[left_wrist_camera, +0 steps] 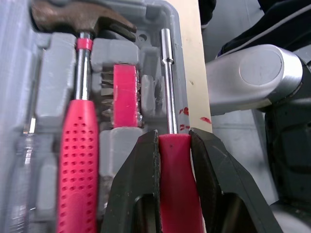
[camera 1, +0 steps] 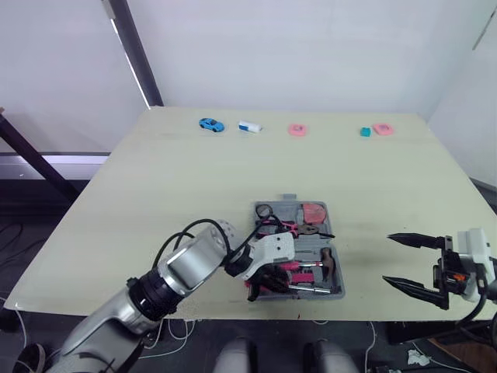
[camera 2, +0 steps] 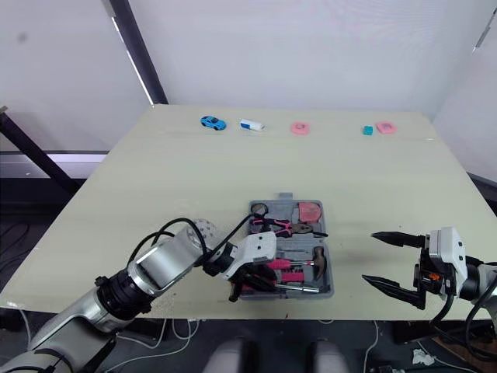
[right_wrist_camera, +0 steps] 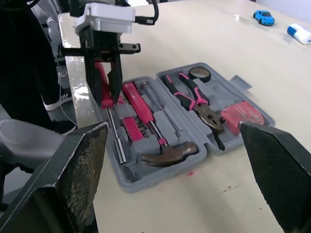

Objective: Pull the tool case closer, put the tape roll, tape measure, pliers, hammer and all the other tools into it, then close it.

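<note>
The pale yellow worktop is carrying the open grey plastic tool case near its front edge, with the pink-handled claw hammer, pink-handled pliers, red tape measure and black tape roll lying in its moulded slots. The left gripper is pinching the pink handle of a steel-shafted driver between its black fingers along the case's front edge. The right gripper is hovering to the right of the case, fingers spread wide and touching nothing.

Matt grey plastic tool case, tarnished metal hammer head, shiny steel-shafted screwdriver
</note>
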